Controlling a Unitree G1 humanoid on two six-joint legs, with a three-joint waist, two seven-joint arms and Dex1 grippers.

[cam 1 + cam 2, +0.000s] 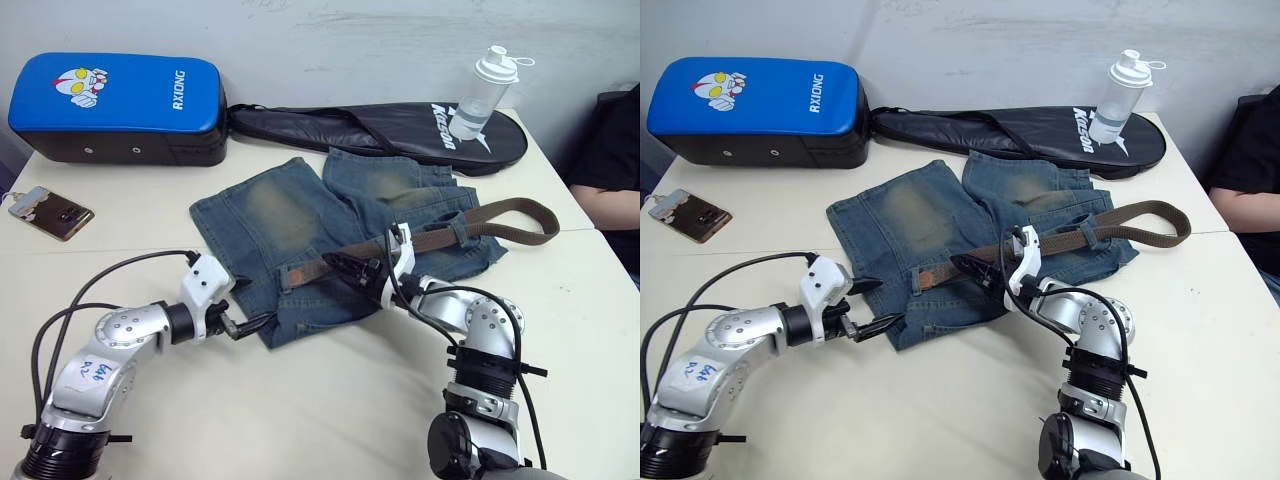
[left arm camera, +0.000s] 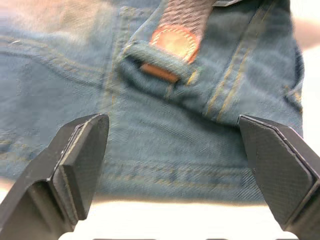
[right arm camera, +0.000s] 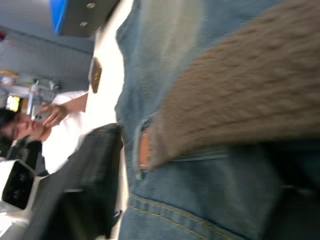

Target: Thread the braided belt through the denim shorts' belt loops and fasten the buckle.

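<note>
The denim shorts (image 1: 270,215) lie flat on the table, waistband toward me. The braided belt (image 1: 440,238) runs along the waistband and curls back on itself at the right. Its tan leather tip (image 2: 175,42) is tucked under one of the belt loops (image 2: 160,59). My right gripper (image 1: 965,270) sits over the belt just behind that tip, with the strap between its spread fingers (image 3: 85,185). Near the lower left corner of the shorts my left gripper (image 1: 878,303) is open and holds nothing. The buckle is hidden.
A blue pad (image 1: 115,105) and a black racket bag (image 1: 400,130) lie along the table's far side, with a clear bottle (image 1: 480,95) on the bag. A phone (image 1: 50,212) rests at the left. A person's arm (image 1: 610,200) is at the right edge.
</note>
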